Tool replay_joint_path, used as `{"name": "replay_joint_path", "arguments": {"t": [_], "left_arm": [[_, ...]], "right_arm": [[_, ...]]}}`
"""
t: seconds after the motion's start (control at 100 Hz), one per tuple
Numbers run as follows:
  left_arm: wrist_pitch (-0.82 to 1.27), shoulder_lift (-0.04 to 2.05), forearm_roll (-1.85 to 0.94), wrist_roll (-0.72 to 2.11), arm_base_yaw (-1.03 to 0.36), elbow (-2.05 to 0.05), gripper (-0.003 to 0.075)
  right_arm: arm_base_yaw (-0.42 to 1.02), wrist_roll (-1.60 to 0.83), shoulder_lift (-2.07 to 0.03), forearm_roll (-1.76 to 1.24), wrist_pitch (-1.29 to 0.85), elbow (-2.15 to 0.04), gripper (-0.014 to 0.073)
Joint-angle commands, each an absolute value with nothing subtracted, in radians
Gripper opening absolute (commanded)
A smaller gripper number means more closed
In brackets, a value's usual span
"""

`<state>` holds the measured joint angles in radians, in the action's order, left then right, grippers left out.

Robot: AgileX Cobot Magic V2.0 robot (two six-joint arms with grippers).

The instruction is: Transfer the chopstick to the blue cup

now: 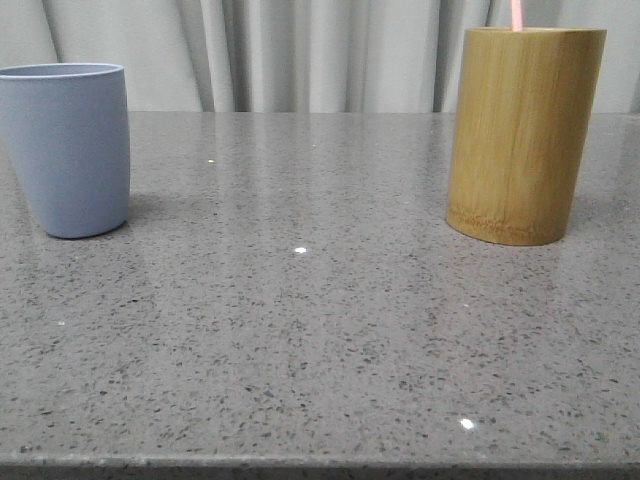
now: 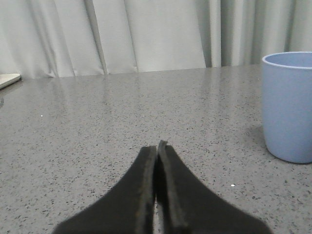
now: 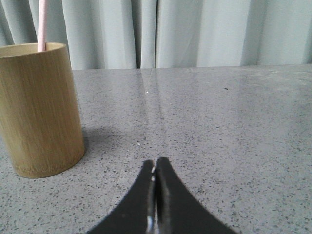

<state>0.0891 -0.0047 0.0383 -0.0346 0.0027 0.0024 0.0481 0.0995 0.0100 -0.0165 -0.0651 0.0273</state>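
Note:
The blue cup stands upright at the left of the table; it also shows in the left wrist view. A pale pink chopstick sticks up out of the tan bamboo cylinder at the right, also seen in the right wrist view as the chopstick in the cylinder. My left gripper is shut and empty, low over the table, apart from the cup. My right gripper is shut and empty, apart from the cylinder. Neither gripper shows in the front view.
The grey speckled stone table runs to a front edge near the camera. Pale curtains hang behind it. A white flat object lies at the table's far edge in the left wrist view.

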Motion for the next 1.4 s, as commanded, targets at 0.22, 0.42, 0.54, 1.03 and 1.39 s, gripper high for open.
{"name": "replay_joint_path", "arguments": {"t": [0.22, 0.42, 0.54, 1.03, 1.39], "left_arm": [[0.012, -0.038, 0.029, -0.036, 0.007, 0.012, -0.0019], [0.012, -0.038, 0.029, -0.036, 0.007, 0.012, -0.0019], [0.012, -0.038, 0.029, -0.036, 0.007, 0.012, -0.0019], [-0.010, -0.038, 0.029, -0.036, 0.007, 0.012, -0.0019], [-0.058, -0.038, 0.027, -0.038, 0.007, -0.001, -0.0019]], "right_arm": [[0.042, 0.097, 0.031, -0.007, 0.006, 0.029, -0.0061], [0.042, 0.097, 0.031, -0.007, 0.006, 0.029, -0.0061], [0.042, 0.097, 0.031, -0.007, 0.006, 0.029, -0.0061], [0.042, 0.096, 0.031, -0.007, 0.125, 0.029, -0.0061], [0.042, 0.096, 0.031, -0.007, 0.065, 0.025, -0.0061]]}}
